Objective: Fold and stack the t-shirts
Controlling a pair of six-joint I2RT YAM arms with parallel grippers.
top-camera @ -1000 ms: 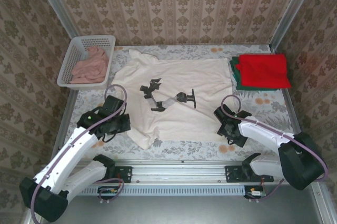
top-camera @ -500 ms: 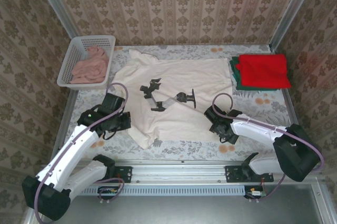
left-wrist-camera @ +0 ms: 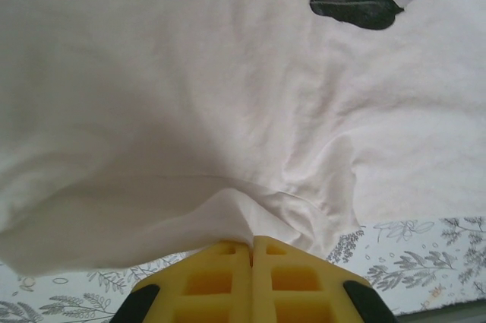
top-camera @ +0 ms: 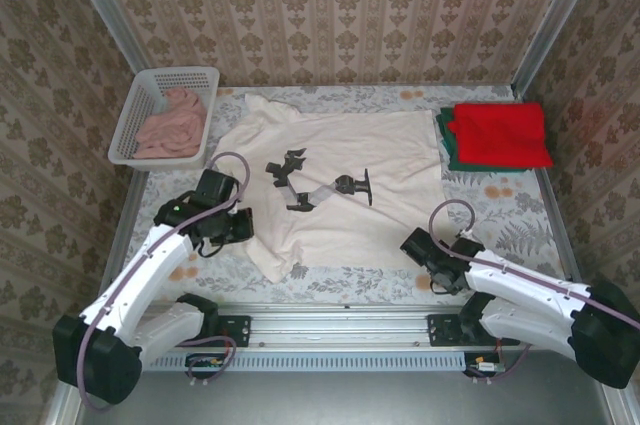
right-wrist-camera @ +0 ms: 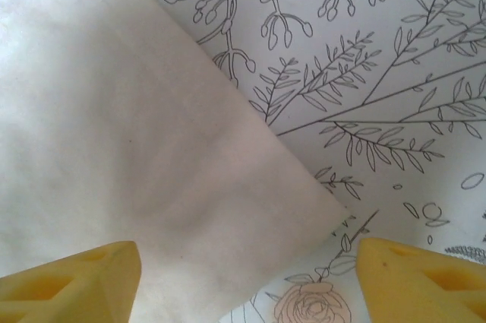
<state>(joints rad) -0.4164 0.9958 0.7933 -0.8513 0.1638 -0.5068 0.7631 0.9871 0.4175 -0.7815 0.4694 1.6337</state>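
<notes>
One cream-white t-shirt (top-camera: 390, 150) lies spread flat, centre. Left gripper (left-wrist-camera: 252, 248) pinches its left edge; right gripper (right-wrist-camera: 247, 270) stands spread over its near-right corner. Red t-shirt (top-camera: 500, 133) sits folded on dark green t-shirt (top-camera: 447, 155), far right.

Matt soft cloth, faintly creased: cream t-shirt (top-camera: 395, 145); white plastic lattice: basket (top-camera: 128, 121).

a: what sits at the far left corner of the desk (top-camera: 505, 207)?
b: a white lattice basket (top-camera: 131, 113), with crumpled pink cloth (top-camera: 170, 127) lying inside it.
a: and the desk's surface?
b: pale, printed with grey leaves and flowers. patterned beige wallpaper (top-camera: 320, 15) stands behind, and a metal rail (top-camera: 340, 329) runs along the near edge.
</notes>
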